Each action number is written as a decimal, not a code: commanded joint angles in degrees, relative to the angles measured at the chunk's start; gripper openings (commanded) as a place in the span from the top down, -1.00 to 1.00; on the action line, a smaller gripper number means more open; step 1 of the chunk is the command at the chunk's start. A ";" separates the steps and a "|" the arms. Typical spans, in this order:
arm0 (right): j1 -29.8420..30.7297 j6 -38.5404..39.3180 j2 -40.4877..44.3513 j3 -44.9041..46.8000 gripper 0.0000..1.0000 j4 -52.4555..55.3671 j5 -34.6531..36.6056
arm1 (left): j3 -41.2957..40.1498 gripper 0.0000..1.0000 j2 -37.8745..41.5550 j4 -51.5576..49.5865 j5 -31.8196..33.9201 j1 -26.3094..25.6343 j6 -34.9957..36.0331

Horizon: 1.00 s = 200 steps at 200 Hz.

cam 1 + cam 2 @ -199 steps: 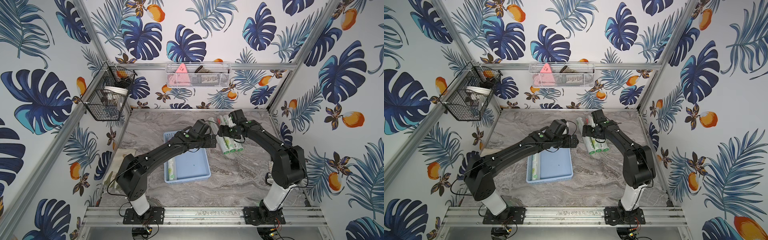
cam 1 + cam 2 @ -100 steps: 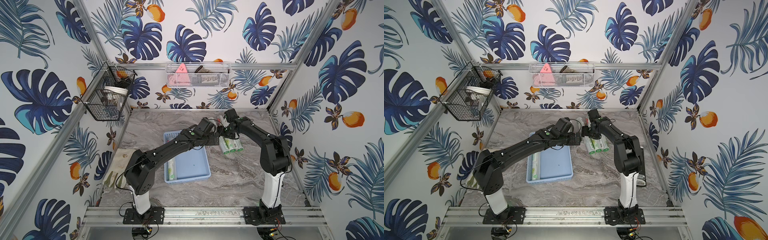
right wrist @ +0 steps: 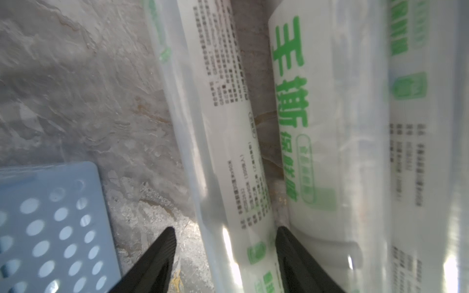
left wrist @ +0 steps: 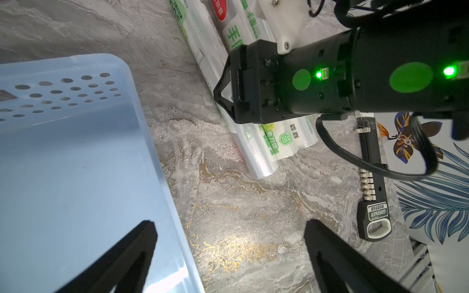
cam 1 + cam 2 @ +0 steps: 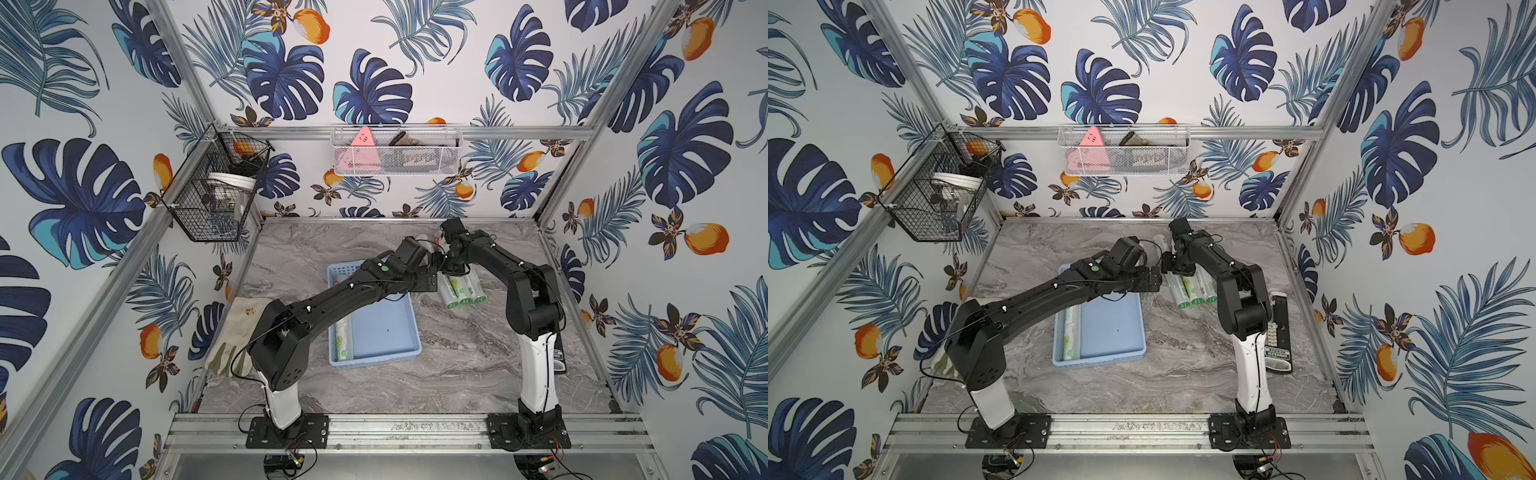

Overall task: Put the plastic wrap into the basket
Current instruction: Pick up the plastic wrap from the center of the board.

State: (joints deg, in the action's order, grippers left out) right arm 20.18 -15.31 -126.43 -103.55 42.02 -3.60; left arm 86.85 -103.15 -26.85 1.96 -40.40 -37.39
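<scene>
I'm working the second pick: one roll (image 5: 343,336) is lying in the basket (image 5: 386,328). Right claw (image 3: 223,229) is sitting narrow astride the next roll (image 3: 228,152), not clamped; basket just beside it. Left claw (image 4: 229,223) is hanging wide, empty. Next: clamp, lift level.

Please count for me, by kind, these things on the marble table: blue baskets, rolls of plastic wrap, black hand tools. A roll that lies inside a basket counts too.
blue basket: 1
plastic wrap rolls: 4 (three side by side on the table, one in the blue basket)
black hand tool: 1
Total: 6
</scene>
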 commanded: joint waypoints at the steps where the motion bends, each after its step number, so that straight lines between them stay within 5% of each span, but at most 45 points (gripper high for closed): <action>1: 0.60 1.66 -1.29 -1.53 -0.32 2.44 1.36 | -0.03 -0.98 0.68 0.23 1.16 0.02 0.03; 200: 3.78 5.10 -12.88 -13.85 -0.23 9.74 7.92 | -3.88 -0.98 4.96 0.23 3.41 0.01 -0.36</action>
State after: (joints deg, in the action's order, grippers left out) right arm 23.88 -10.90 -137.99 -116.84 49.74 4.34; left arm 83.20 -98.80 -26.72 4.71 -40.40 -37.63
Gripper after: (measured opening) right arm 0.636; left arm 0.990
